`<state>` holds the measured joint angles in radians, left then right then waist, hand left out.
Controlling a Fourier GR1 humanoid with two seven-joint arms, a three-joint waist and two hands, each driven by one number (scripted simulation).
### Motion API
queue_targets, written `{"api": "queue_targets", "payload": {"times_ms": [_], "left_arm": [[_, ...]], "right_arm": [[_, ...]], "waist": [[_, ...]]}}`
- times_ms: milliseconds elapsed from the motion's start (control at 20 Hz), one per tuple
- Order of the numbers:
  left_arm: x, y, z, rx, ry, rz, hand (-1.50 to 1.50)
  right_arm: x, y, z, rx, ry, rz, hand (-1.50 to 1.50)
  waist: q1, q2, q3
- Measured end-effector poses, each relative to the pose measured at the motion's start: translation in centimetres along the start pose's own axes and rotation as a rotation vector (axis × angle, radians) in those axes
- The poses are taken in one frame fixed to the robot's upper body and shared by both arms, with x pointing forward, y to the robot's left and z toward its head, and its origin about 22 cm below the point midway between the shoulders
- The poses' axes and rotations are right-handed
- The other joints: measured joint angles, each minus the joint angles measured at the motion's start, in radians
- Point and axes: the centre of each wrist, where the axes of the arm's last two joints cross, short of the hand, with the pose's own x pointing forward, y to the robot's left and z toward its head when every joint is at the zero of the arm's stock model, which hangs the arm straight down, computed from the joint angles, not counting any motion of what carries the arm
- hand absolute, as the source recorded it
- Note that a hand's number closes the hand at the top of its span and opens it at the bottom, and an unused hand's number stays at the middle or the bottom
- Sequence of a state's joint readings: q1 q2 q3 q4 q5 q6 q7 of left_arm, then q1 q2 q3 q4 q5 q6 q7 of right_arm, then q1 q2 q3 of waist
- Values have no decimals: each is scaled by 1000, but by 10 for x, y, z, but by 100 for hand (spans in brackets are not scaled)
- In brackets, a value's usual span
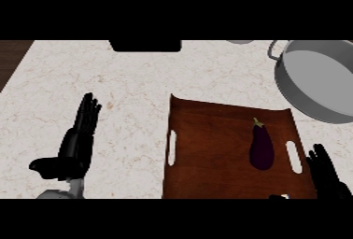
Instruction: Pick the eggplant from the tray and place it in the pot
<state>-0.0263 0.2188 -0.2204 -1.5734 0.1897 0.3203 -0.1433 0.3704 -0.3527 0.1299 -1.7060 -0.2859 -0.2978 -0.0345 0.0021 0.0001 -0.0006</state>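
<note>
A dark purple eggplant (pixel 261 148) lies lengthwise on the right half of a brown wooden tray (pixel 214 154), stem pointing away from me. The grey metal pot (pixel 303 93) stands at the far right, beyond the tray, partly cut off by the view's edge. My right hand (pixel 327 172) shows at the lower right, just past the tray's right handle slot, fingers straight, apart from the eggplant. Left of the tray, my left hand (pixel 77 140) rests on the counter with fingers straight and pointing away.
A black object (pixel 145 45) sits at the counter's far edge, centre-left. A small grey item (pixel 240 41) peeks in beside the pot's handle. Marbled counter stretches between my left hand and the tray. Dark wood shows at the far left corner (pixel 12 56).
</note>
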Motion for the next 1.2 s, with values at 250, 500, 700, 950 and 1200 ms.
{"api": "queue_targets", "payload": {"times_ms": [250, 500, 700, 950, 1200], "left_arm": [[-7, -2, 3, 2, 4, -6, 0], [-3, -2, 4, 5, -4, -3, 0], [0, -1, 3, 1, -1, -5, 0], [1, 1, 3, 1, -2, -4, 0], [-1, 5, 2, 5, 1, 1, 0]], "right_arm": [[-4, 24, -13, 50, 42, 6, -150], [-10, 37, -21, 63, 47, 12, -150], [-11, 46, -30, 63, 48, 21, -150], [-12, 59, -35, 62, 47, 26, -150], [-14, 63, -47, 72, 30, 23, 150]], "waist": [[-1, 0, 0], [-2, -1, 0], [-3, -2, -1], [-4, -4, -5], [-5, -9, -10]]}}
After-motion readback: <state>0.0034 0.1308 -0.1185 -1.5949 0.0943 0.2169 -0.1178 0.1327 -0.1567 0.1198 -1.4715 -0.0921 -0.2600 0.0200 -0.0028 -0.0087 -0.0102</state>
